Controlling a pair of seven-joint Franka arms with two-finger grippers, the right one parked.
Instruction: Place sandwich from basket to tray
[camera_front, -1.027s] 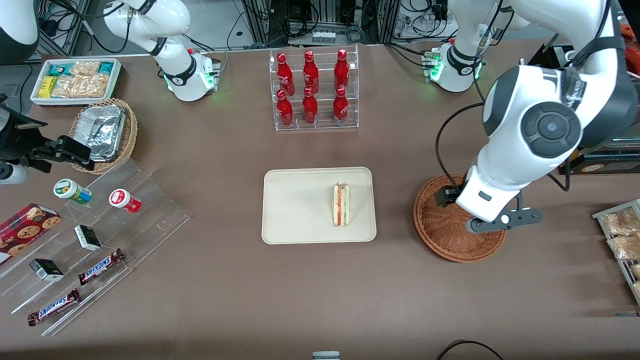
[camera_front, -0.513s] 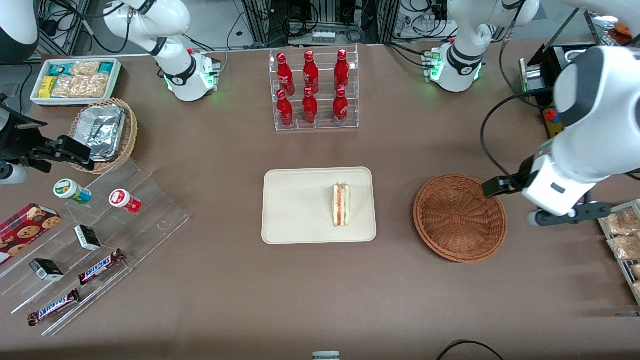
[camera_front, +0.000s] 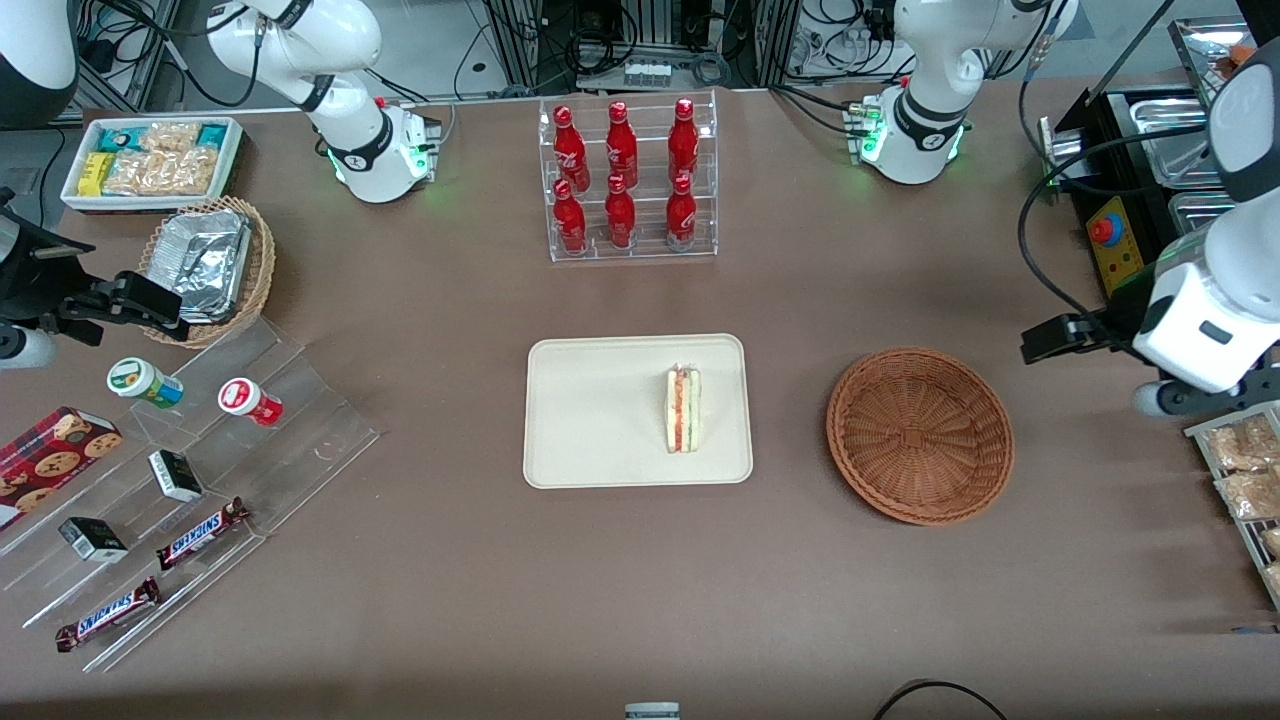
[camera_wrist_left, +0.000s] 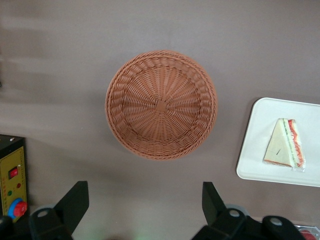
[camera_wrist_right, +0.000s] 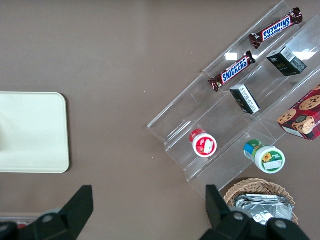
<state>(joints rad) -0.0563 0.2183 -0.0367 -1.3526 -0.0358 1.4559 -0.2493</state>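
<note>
On the tray (camera_front: 590, 410), cream sandwich (camera_front: 683, 410) wedge, red-green filling, end effector (camera_wrist_left: 145, 200) wide apart

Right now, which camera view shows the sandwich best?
The front view: the sandwich lies whole on the tray, apart from the empty basket. The left wrist view shows it larger, past the open gripper. The right wrist view shows only part of the tray, no sandwich.

brown matte tabletop (camera_front: 450, 560) fills the front view, evenly lit with faint glare. along its edge farthest from the front camera, a grey floor (camera_front: 480, 40) carries tangled black cables (camera_front: 590, 45) and metal frame legs (camera_front: 130, 50). a black control box (camera_front: 1115, 235) with a red button sits toward the working arm's end.
</note>
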